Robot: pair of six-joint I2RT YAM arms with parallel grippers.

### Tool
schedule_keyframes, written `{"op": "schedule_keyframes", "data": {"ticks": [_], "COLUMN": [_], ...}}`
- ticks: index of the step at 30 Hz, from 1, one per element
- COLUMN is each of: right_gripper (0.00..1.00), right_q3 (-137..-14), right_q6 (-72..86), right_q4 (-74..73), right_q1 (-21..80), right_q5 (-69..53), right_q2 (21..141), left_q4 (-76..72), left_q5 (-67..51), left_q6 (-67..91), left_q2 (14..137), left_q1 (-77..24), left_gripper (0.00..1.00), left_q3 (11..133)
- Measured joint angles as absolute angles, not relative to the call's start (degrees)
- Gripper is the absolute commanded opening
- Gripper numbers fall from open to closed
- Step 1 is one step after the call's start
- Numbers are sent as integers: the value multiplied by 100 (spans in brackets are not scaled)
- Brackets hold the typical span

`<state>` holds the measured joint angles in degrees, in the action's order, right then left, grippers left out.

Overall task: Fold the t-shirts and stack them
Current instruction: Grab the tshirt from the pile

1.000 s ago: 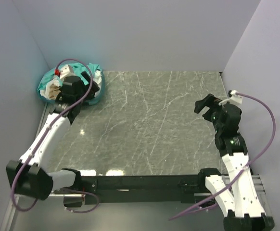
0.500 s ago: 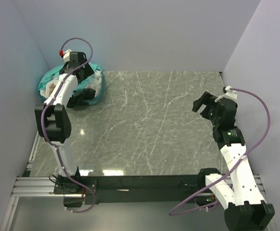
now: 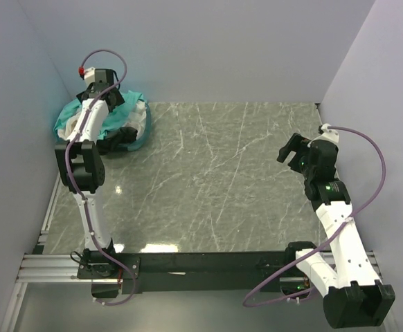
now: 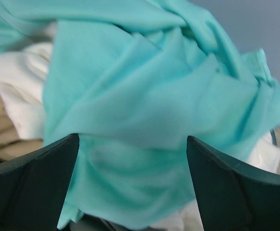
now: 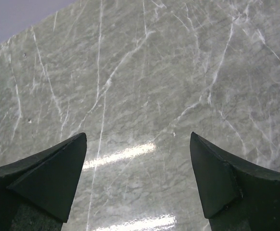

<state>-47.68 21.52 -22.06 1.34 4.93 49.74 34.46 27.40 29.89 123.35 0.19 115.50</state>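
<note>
over the basket point(image 3: 58, 130), your left gripper point(image 4: 131, 144) hung with its jaws spread wide and nothing between them. the teal t-shirt point(image 4: 145, 91) lay bunched right beneath it, on top of the heap inside the basket. well away from the basket, across the marble table point(image 3: 215, 180), your right gripper point(image 5: 137, 139) was also wide and empty above bare stone.

the step, as i judged it, was to lift one shirt out. you would have done well to drop straight onto a raised ridge of teal cloth and pinch a single layer, closing fully before rising. its folds lay tangled against the white t-shirt point(image 4: 15, 82), and a deep bite could have dragged two out together. then draw it away from the basket, slowly, so the basket would not tip.

counted: one basket; one teal shirt; at least one white; one beige t-shirt point(image 4: 0, 137) under the white; one dark patch at the basket's table-side edge that looked like a black t-shirt point(image 3: 122, 135); two grippers. none was folded or stacked yet.
</note>
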Motion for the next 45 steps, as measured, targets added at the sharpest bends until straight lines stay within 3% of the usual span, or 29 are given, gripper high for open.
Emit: {"op": "schedule_keyframes", "data": {"ticks": [9,12,13,15,17,21,32,45], "right_gripper": [93,92,92,92,92,92,91,91], "right_q3": [-4845,-4856,-4856,-4856,-4862,-4875,-4875,-4875], "right_q6": [2069,2045,2034,2012,2003,1999,1984,1957], "right_q4": [-2383,-2410,-2410,-2425,-2453,-2493,-2502,-2497], "right_q1": [134,134,134,134,134,134,134,134], "right_q5": [781,897,899,917,965,1068,1157,1151], "right_q2": [5111,5113,5113,5113,5113,5111,5052,5043], "left_q4": [3422,3417,3411,3411,3417,3382,3343,2624], "left_q5": [2814,2810,2799,2759,2679,2528,2357,1728], "left_q6": [2698,2635,2611,2582,2561,2569,2504,2329], "left_q2": [12641,12825,12875,12927,12940,12943,12825,11509], "left_q1": [276,266,266,266,272,283,294,298], "left_gripper": [97,78,66,53,46,0,0,0], "left_q3": [11802,11990,12031,12057,12057,12057,12044,12057]}}
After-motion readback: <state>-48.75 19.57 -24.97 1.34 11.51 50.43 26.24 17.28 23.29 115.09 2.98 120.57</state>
